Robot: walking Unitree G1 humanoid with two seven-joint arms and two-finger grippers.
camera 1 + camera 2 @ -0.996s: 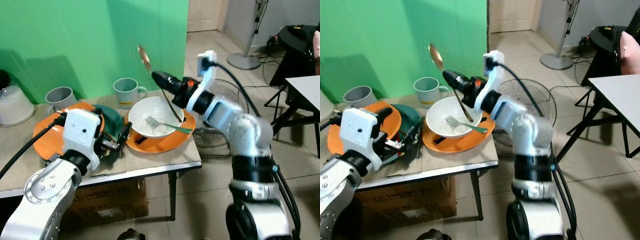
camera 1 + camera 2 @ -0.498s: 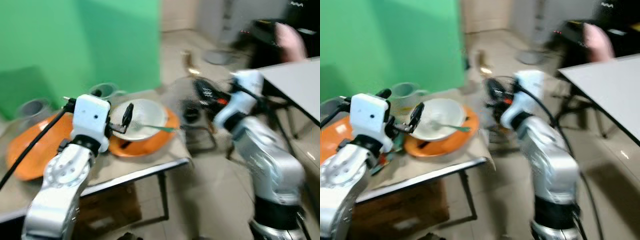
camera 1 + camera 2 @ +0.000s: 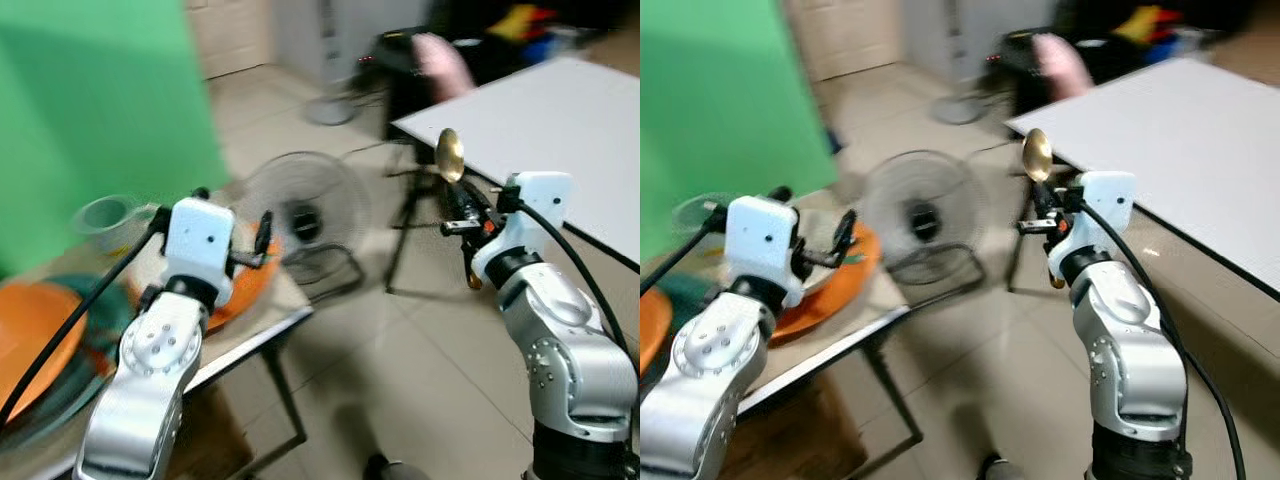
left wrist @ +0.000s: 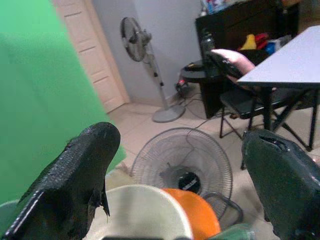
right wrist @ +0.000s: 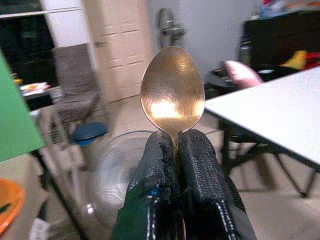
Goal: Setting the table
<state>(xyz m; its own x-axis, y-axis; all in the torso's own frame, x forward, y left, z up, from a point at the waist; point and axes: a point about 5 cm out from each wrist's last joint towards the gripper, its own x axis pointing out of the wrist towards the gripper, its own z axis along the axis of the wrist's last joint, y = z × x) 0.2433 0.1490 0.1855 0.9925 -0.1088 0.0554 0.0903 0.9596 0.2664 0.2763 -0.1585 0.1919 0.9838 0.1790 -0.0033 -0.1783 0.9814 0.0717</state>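
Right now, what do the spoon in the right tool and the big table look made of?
Spoon: likely metal, with a brushed golden finish and a soft glare on the bowl. The right tool is shut on its neck. Table: flat matte white top, perhaps laminate, on dark legs; too blurred to be sure.

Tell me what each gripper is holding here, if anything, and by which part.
The right gripper is shut on the gold spoon, pinching the handle just below the bowl, bowl pointing up. The left gripper is open and holds nothing.
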